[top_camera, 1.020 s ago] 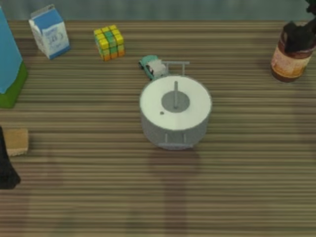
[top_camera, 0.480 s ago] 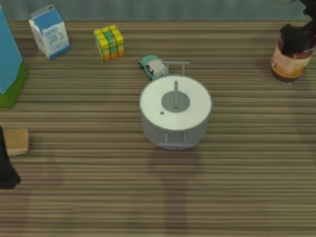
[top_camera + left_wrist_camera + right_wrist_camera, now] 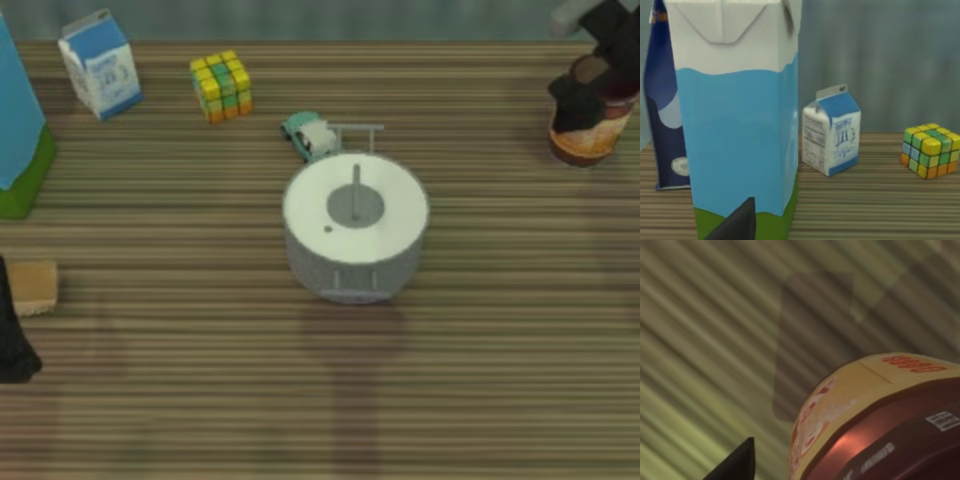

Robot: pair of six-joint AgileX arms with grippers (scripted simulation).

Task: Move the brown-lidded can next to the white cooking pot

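Shifting across the can (image 3: 590,118) at the desk's far right edge, well apart from the pot (image 3: 356,228), the right claw (image 3: 585,95) now bares the lid; its grip I cannot tell.

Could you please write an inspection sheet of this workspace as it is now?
Surface: striped wooden table.
Job's things: can at far right, apart from the pot at centre.
Clutter: toy car behind the pot; cube; milk carton; tall blue carton; tan block.
Grippers: right gripper at the can's top; left gripper parked at left edge.
Cables: nothing seen.
Surroundings: grey wall.
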